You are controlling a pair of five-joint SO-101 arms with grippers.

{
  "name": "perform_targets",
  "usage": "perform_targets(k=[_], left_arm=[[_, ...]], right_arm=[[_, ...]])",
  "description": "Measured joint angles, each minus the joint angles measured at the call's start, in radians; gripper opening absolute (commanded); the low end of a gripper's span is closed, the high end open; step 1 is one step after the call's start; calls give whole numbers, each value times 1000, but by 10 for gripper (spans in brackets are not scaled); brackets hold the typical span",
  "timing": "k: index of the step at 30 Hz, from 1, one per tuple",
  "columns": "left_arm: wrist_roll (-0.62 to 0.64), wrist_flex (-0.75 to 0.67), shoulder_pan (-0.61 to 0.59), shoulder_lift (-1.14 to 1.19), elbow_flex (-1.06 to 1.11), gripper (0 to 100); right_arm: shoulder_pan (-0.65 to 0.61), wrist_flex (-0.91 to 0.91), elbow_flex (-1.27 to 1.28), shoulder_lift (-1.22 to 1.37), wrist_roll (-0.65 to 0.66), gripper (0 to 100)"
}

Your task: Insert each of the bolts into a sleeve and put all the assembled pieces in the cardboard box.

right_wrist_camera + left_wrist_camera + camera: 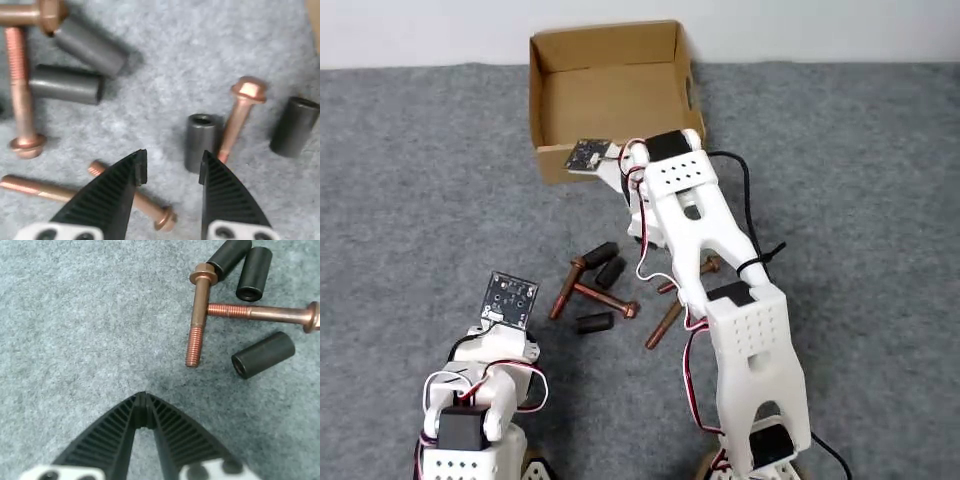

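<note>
Copper bolts (199, 315) and black sleeves (263, 354) loose on grey carpet (75, 315).

The worktop (430, 200) was covered all over in a grey, felt-like fabric (75, 315) with a short nap, mottled light and dark. Close up in both wrist views the same fabric showed fine fibres, and soft shadows lay on it. Along the far edge of the worktop ran a pale, plain strip (420, 30); whether wall or board could not be told.
</note>
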Motion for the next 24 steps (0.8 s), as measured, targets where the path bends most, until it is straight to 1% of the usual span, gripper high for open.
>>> perform_targets(k=[4,13,16,17,21,23,24], left_arm=[[0,0,0,0,0,6],[0,0,0,0,0,6],[0,0,0,0,0,6],[0,0,0,0,0,6],[0,0,0,0,0,6],[0,0,0,0,0,6],[0,0,0,0,0,6]], right_arm=[[21,-2,-91,71,6,178],[25,0,-267,265,6,177],[28,26,-315,308,8,173],[28,40,-330,318,8,154],[31,86,-391,351,8,4],[40,107,-417,361,8,19],[40,123,-427,364,8,10]])
